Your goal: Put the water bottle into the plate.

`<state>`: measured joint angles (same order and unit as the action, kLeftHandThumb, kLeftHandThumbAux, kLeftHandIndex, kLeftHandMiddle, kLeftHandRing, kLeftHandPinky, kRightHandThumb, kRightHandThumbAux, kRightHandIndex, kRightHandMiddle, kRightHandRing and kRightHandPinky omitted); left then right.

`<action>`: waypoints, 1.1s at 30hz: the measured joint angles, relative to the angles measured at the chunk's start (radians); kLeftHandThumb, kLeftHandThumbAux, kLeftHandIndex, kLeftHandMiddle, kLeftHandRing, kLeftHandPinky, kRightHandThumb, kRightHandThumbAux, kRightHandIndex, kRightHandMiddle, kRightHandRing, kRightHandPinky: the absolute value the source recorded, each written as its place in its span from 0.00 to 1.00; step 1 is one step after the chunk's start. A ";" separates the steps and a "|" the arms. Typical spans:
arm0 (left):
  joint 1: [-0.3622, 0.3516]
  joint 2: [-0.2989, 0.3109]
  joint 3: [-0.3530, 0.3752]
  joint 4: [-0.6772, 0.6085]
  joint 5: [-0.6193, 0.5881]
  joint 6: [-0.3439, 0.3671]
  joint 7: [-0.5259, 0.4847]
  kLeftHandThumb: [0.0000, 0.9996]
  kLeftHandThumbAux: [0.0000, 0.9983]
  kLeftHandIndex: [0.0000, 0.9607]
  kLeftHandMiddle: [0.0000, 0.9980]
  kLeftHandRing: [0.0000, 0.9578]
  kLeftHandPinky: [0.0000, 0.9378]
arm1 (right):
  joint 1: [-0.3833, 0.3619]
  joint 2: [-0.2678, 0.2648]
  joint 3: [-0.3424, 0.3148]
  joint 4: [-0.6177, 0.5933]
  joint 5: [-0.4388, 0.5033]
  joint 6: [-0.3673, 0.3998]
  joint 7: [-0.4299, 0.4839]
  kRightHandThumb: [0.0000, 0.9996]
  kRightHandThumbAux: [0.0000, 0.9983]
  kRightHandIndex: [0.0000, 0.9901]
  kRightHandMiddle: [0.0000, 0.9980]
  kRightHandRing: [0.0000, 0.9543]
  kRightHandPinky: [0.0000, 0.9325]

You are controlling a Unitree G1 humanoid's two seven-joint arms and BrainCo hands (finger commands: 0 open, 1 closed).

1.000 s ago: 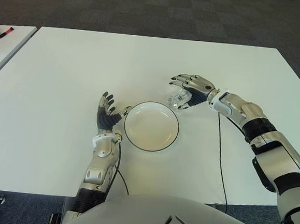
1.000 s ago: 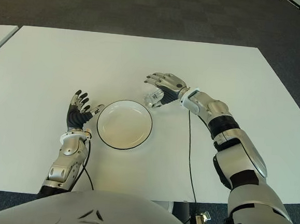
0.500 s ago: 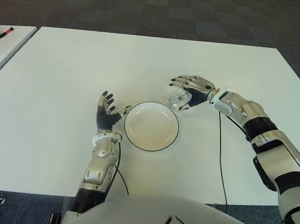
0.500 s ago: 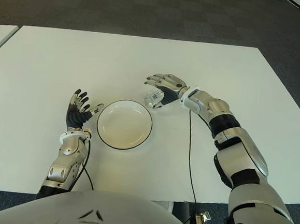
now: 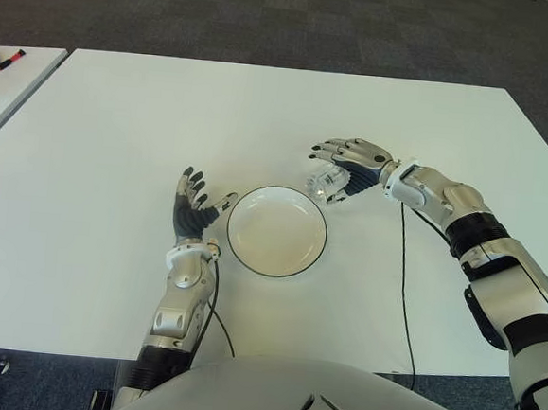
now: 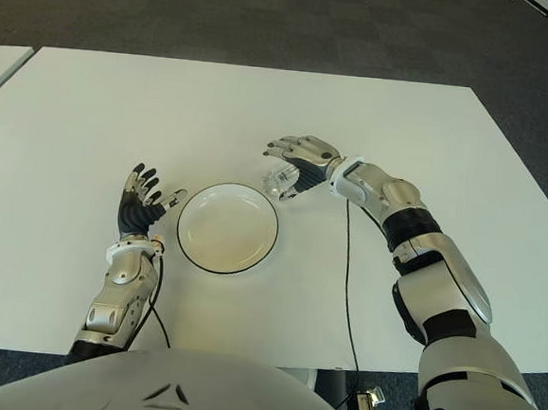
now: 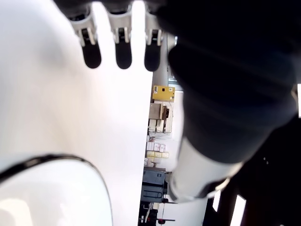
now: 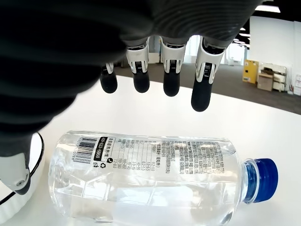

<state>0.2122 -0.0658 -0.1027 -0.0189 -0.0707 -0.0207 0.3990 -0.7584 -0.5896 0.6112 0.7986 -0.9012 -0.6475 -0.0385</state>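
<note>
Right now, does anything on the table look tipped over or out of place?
Yes. The water bottle lies on its side on the white table, just beyond the plate, not in it. Its blue cap is on and nothing has spilled. The right hand hovers open over it; the left hand shows open left of the plate.

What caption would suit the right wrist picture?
Open right robot hand poised over a clear water bottle lying on the white table.
</note>
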 measured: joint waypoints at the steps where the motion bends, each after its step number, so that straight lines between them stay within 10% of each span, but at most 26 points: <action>1: 0.000 0.000 0.001 0.000 0.000 -0.004 0.000 0.00 0.95 0.07 0.14 0.14 0.17 | 0.000 -0.001 0.000 0.000 0.000 0.000 0.003 0.77 0.51 0.00 0.00 0.07 0.25; 33: 0.001 0.000 0.006 0.017 0.000 -0.025 -0.016 0.00 0.96 0.07 0.14 0.14 0.17 | -0.010 -0.019 -0.002 0.045 0.000 0.035 0.033 0.83 0.50 0.00 0.00 0.09 0.39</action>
<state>0.2131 -0.0662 -0.0971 -0.0018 -0.0711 -0.0455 0.3831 -0.7679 -0.6086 0.6092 0.8435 -0.9013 -0.6126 -0.0058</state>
